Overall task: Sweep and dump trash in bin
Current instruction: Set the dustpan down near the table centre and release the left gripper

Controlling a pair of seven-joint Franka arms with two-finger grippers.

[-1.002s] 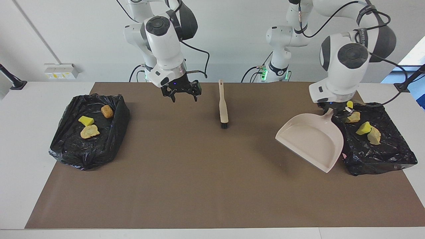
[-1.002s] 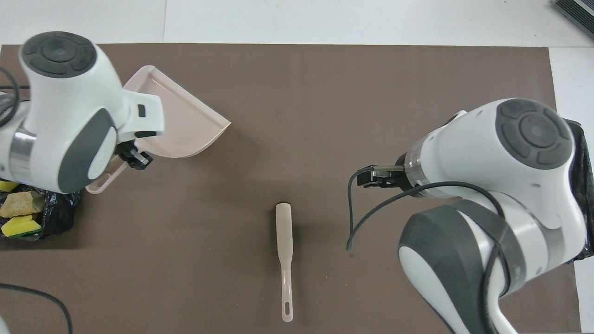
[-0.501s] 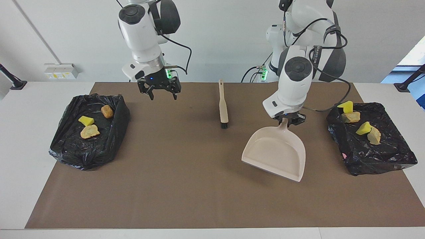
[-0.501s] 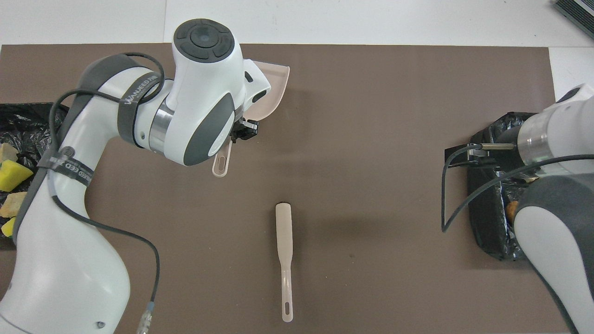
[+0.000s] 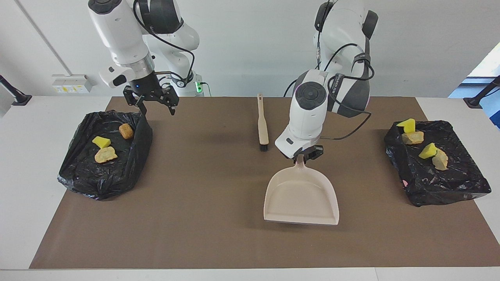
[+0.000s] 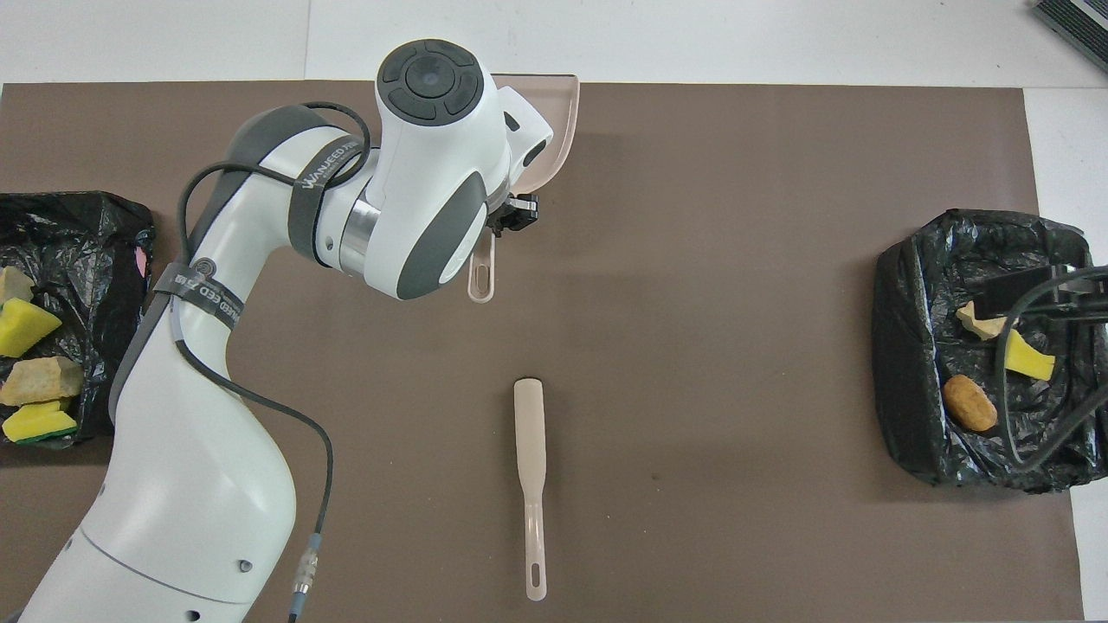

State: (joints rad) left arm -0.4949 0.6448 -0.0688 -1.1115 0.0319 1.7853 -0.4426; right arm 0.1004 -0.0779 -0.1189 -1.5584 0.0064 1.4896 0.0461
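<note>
While bins (image 5: 465, 183) hold trash (image 5: 428, 150), dustpan (image 5: 300, 199) empty.

The mat (image 5: 218, 195) covering the table (image 5: 39, 175) was plain brown; the table was white. The dustpan (image 5: 300, 199) was pale beige without pattern. The brush (image 5: 262, 121) had a beige handle and black bristles. Both bin liners, the one toward the right arm's end (image 5: 105, 156) and the one toward the left arm's end (image 5: 437, 168), were glossy black. The trash (image 5: 105, 155) in them comprised bright yellow-green sponge chunks (image 5: 101, 141), tan-orange pieces (image 5: 440, 160) and one brown nugget (image 5: 126, 131). In the overhead view one sponge chunk showed a dark green underside. The arms were white with dark grey joints; the right gripper (image 5: 156, 110) and left gripper (image 5: 306, 155) were black.
</note>
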